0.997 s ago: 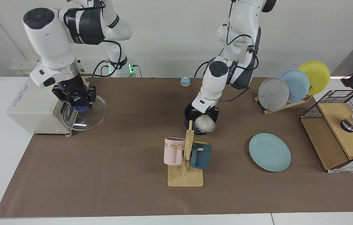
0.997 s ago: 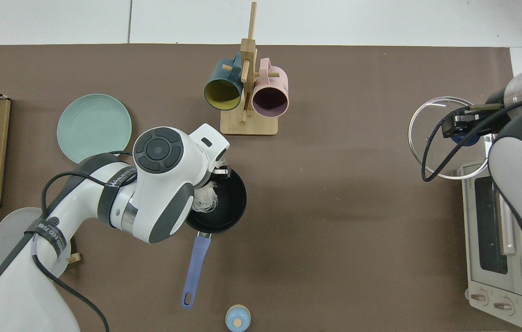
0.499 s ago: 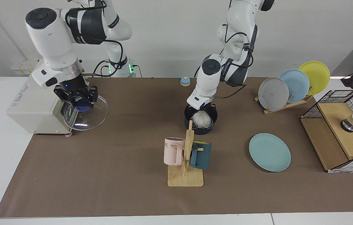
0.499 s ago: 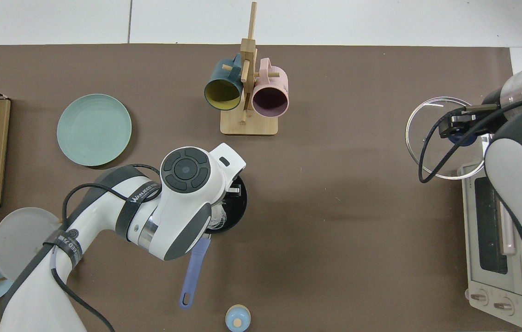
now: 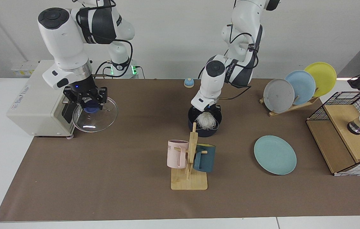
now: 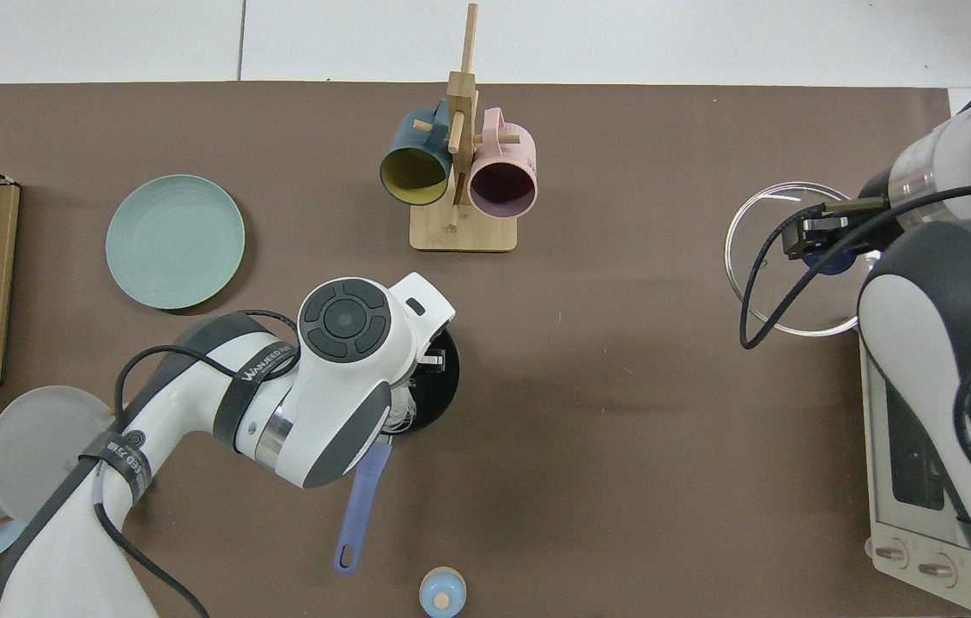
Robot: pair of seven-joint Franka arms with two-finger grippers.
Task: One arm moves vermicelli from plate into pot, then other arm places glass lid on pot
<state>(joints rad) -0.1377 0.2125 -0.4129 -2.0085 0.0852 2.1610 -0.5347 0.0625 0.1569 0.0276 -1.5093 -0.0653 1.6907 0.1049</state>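
My left pincer [image 5: 206, 112] hangs right over the pot [image 5: 204, 123], low at its mouth, because the white vermicelli [image 5: 206, 121] bundle must drop inside the black bowl rather than on the bench [image 5: 129, 178]; the strands bunch just under it, and I judge it pinching the vermicelli, though the wrist hides the fingertips from above; the pot sits mid-bench with its long blue handle [image 6: 362, 506] pointing toward my bases, clear of my approach; the teal plate [image 5: 275, 155] lies bare and flat, well apart from the pot, so its part is done; my right pincer [image 5: 88, 101] is clamped on the blue knob of the glass lid [image 5: 95, 114], holding it in the air beside the toaster oven [image 5: 36, 105], its disc tilted a little, ready to carry across once the pot is free; by count: one pot, one lid, one teal plate, one vermicelli bundle; two mugs, a pink mug [image 5: 177, 154] and a dark teal mug [image 5: 204, 157], hang on one wooden mug stand [image 5: 188, 179]; three plates stand in the plate rack [image 5: 289, 108], grey, light blue and yellow; one small blue bell [image 5: 188, 82] sits at the far edge.
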